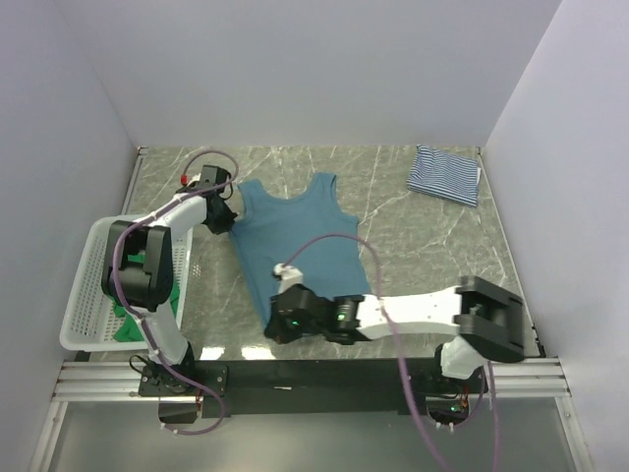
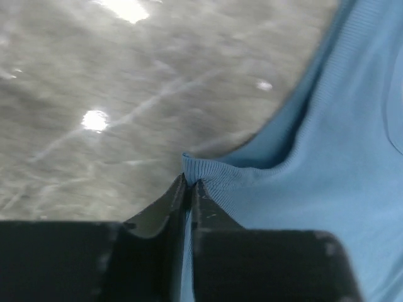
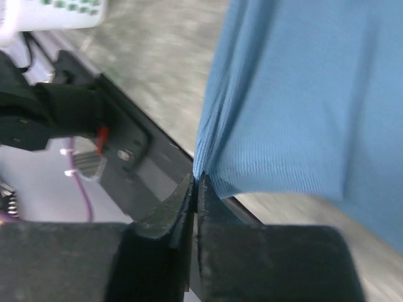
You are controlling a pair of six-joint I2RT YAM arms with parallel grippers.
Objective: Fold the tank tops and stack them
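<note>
The teal-blue tank top lies spread flat in the middle of the table, neck toward the far wall. My left gripper is shut on its left side edge at the underarm, with ribbed blue fabric pinched between the fingertips of that gripper. My right gripper is shut on the near left hem corner. In the right wrist view the cloth hangs from that gripper, lifted off the table. The striped tank top lies folded at the back right. The green tank top sits in the basket.
A white mesh basket stands at the table's left edge beside the left arm; its corner shows in the right wrist view. The black mounting rail runs along the near edge. White walls close in three sides.
</note>
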